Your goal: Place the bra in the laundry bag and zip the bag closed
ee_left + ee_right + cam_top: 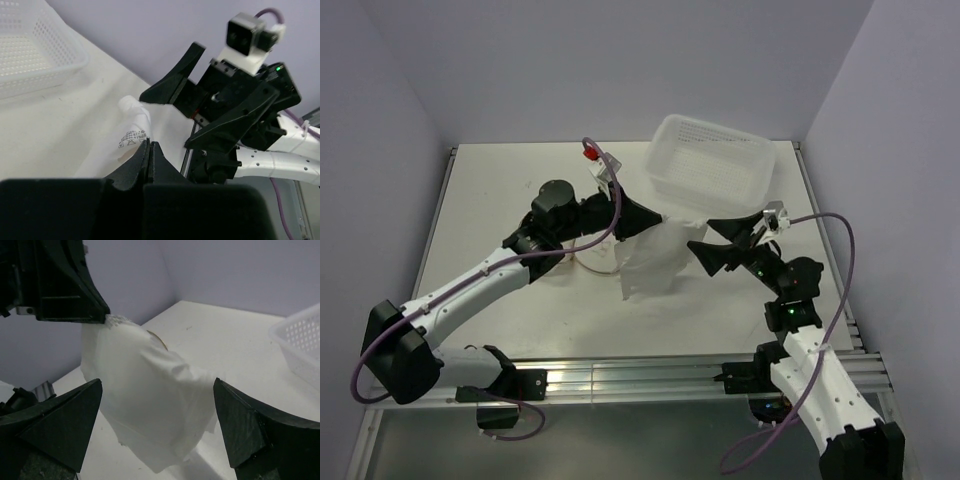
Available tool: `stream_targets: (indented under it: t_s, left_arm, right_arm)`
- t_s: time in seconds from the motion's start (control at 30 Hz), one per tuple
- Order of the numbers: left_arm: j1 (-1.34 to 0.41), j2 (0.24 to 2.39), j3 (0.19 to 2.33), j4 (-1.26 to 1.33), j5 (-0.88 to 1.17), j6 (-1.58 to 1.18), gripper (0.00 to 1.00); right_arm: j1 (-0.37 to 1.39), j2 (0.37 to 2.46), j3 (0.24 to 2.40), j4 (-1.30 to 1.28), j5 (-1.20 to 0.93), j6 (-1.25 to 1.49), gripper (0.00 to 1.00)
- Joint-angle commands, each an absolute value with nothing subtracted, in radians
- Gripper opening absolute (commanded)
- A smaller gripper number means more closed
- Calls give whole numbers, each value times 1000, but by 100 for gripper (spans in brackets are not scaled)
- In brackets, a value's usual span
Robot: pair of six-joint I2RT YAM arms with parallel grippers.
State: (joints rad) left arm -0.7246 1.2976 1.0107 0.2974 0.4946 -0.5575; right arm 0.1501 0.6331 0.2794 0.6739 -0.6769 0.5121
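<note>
Plain pale lavender walls (380, 80) enclose a white table (510, 180) on three sides; an aluminium rail (620, 376) runs along its near edge under even, soft light.

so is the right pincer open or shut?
Open: the right pincer has its fingers wide apart, one each side of the laundry bag held up by the shut left pincer.

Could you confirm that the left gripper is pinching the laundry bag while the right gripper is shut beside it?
Not quite: the right gripper is open, its jaws spread wide before the laundry bag, as the right wrist view shows. The left gripper is indeed pinching the bag.
</note>
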Motion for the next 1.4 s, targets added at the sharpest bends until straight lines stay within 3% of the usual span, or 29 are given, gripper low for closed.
stream_targets:
  t_s: [0.0, 0.17, 0.37, 0.47, 1.0, 1.1, 1.13, 1.2, 1.23, 1.27, 1.37]
  left_arm:
    - [-735, 1241, 1098, 207, 546, -491, 0]
    - [-738, 1223, 1135, 23, 525, -424, 0]
    - [-738, 1181, 1083, 46, 569, -429, 0]
    - [-739, 1161, 1066, 43, 577, -426, 0]
    - [-741, 1131, 1048, 46, 557, -436, 0]
    - [-741, 1126, 1048, 40, 542, -433, 0]
    - [-741, 1126, 1048, 37, 534, -433, 0]
    - [-741, 1121, 1043, 35, 531, -434, 0]
    - [-741, 1120, 1040, 35, 525, -436, 0]
    - [-741, 1117, 1037, 35, 509, -437, 0]
    - [-741, 1106, 1029, 18, 462, -442, 0]
  right_arm:
    - [150, 552, 434, 540, -739, 397, 100]
    - [190, 629, 593, 358, -889, 312, 100]
    - [417, 804, 840, -109, -796, 34, 100]
    - [468, 880, 914, -208, -764, -28, 100]
    - [630, 1048, 911, -230, -686, -26, 96]
    - [655, 1069, 916, -222, -666, -17, 84]
    - [660, 1072, 916, -218, -654, -12, 72]
    - [664, 1074, 905, -193, -635, -3, 61]
    - [666, 1072, 902, -183, -627, -3, 43]
    - [666, 1072, 897, -163, -621, 35, 33]
    - [666, 1057, 887, -120, -603, 74, 14]
